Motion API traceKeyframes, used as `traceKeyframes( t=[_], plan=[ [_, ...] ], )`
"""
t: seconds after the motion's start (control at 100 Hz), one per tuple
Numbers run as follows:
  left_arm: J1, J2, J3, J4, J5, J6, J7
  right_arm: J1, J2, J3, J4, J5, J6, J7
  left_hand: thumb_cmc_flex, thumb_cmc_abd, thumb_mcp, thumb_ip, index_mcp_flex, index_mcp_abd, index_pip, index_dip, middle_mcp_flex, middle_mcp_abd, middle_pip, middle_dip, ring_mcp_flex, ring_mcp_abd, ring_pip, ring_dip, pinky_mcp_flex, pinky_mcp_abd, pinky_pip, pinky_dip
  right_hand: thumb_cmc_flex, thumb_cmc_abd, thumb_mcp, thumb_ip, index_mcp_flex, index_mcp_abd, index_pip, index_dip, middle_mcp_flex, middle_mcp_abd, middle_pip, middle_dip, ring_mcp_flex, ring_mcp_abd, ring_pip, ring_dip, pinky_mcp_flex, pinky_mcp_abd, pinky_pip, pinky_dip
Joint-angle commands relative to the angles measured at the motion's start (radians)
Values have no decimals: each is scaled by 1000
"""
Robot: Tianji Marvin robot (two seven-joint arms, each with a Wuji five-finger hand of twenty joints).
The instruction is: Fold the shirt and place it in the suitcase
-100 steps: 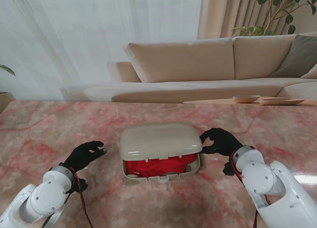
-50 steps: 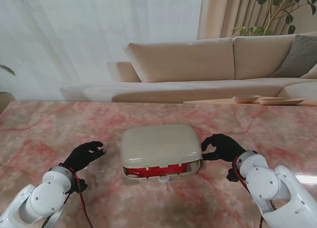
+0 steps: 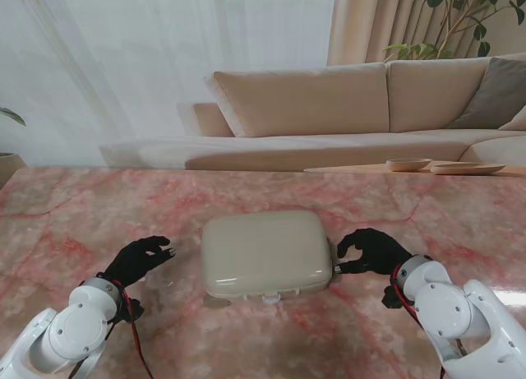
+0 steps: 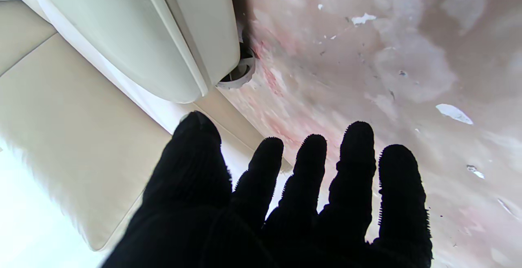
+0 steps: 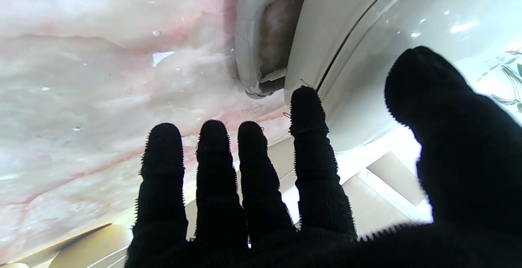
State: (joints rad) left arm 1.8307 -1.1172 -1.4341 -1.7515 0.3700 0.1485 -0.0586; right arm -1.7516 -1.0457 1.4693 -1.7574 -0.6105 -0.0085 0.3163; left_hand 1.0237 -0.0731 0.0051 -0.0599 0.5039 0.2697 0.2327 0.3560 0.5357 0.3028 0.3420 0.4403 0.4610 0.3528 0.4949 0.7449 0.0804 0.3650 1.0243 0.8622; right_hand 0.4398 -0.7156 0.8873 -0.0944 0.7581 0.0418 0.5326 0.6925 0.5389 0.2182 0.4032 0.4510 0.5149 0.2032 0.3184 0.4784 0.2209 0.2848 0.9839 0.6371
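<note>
The suitcase (image 3: 265, 254) at the table's (image 3: 74, 206) centre is now fully closed; the red shirt seen a second ago is hidden inside. Right hand (image 3: 371, 251) at its 3 o'clock and left hand (image 3: 140, 259) at 9 o'clock are both spread, empty. Packing looks finished.

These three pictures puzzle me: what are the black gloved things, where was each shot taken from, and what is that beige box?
The black shapes are robot hands on two white arms. The wide picture comes from a camera on the stand, looking down at the marble table. There the left robot hand hovers open beside the suitcase, the beige box, whose lid is down. The right robot hand is at its other side, holding nothing. The other two pictures come from cameras on each wrist, looking along the fingers, and appear upside down.
</note>
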Motion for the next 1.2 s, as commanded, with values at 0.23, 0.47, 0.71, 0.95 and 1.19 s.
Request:
traceKeyframes(
  t=[0.23, 0.47, 0.71, 0.95, 1.19],
  plan=[
    [13, 4, 5, -2, 2, -25, -24, -15, 4, -3, 9, 10, -7, 22, -16, 35, -37, 19, 8, -43, 9, 9, 18, -21, -4, 3, 21, 22, -11, -6, -6, 23, 4, -2, -35, 9, 0, 24, -3, -20, -9, 15, -10, -22, -17, -4, 10, -12, -17, -16, -6, -4, -14, -12],
    [-1, 10, 27, 11, -17, -49, -53, -16, 6, -13, 15, 24, -21, 30, -15, 36, -36, 19, 10, -43, 10, 10, 19, -18, -4, 3, 20, 24, -12, -7, -4, 21, 5, -3, -31, 14, -7, 27, -2, -17, -11, 17, -13, -20, -19, -2, 8, -12, -20, -15, -7, -3, -19, -10],
    [-32, 14, 56, 45, -46, -64, -77, -23, 7, -18, 14, 35, -34, 35, -16, 37, -37, 19, 10, -45, 10, 10, 17, -21, -5, 3, 19, 25, -15, -10, -5, 21, 4, -4, -36, 2, 3, 26, 10, -20, -8, 18, -5, -19, -15, -1, 16, -7, -15, -13, -2, 1, -17, -6],
    [-67, 12, 81, 79, -79, -71, -84, -35, 8, -17, 8, 43, -47, 41, -13, 38, -36, 19, 9, -44, 8, 10, 13, -20, -6, 3, 14, 25, -17, -12, -10, 19, -4, -9, -44, -1, 13, 21, 17, -26, -6, 17, 10, -22, -11, -1, 27, -8, -4, -11, 5, 1, -5, -1],
    [-98, 11, 103, 113, -100, -84, -89, -44, 9, -17, 3, 48, -56, 43, -9, 37, -35, 20, 9, -43, 10, 11, 12, -20, -3, 4, 16, 24, -15, -12, -8, 19, -5, -12, -52, 12, 12, 19, 14, -28, -6, 15, 14, -24, -10, -2, 28, -10, -1, -11, 6, 1, 1, -2]
  ],
)
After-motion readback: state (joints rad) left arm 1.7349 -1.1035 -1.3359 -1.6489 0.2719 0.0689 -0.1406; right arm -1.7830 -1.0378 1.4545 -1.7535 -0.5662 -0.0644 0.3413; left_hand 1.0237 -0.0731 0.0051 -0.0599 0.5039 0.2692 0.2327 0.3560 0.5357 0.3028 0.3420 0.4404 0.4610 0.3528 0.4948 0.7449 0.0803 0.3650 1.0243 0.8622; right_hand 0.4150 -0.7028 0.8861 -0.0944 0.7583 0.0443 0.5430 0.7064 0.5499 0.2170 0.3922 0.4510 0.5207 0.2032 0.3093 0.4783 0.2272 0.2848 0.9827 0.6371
